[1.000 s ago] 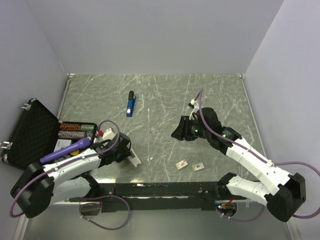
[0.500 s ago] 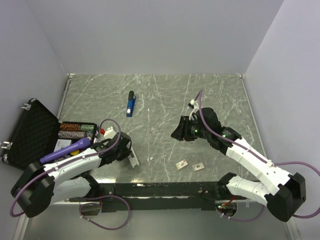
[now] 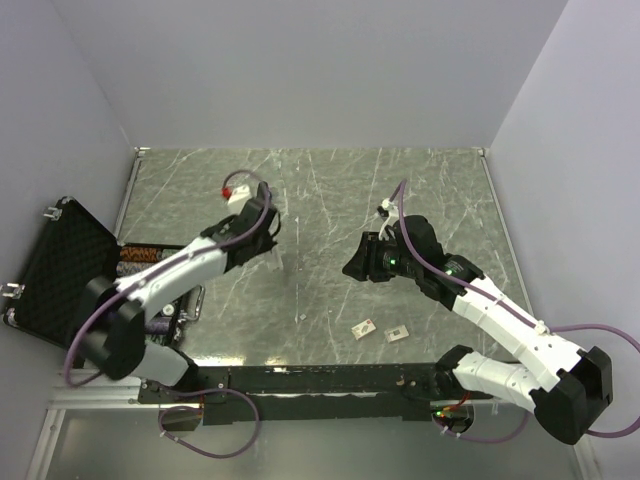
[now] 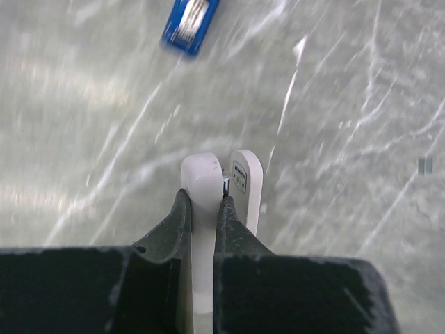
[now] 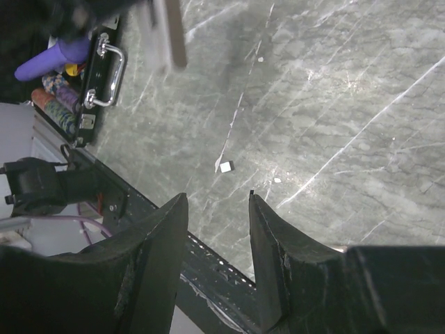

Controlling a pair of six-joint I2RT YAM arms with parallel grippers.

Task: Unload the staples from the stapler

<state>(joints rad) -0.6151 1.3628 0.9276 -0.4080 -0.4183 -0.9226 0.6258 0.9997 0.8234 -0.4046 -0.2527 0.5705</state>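
left tool [image 4: 203,202] pinches the white bar [image 4: 201,177] near the stapler [image 4: 189,24], right tool [image 5: 217,198] part open.

A white bar [image 4: 201,184] is pinched between the left fingers [image 4: 174,223], its rounded end past their tips. A white scrap [image 5: 225,166] lies on the grey marbled table [image 5: 334,104] just ahead of the right fingers [image 5: 156,257]. Farther ahead and to their left is an open black case [image 3: 60,270] holding a purple tool [image 5: 45,61]. Behind them lie a small card [image 3: 364,327] and a second card [image 3: 396,334].
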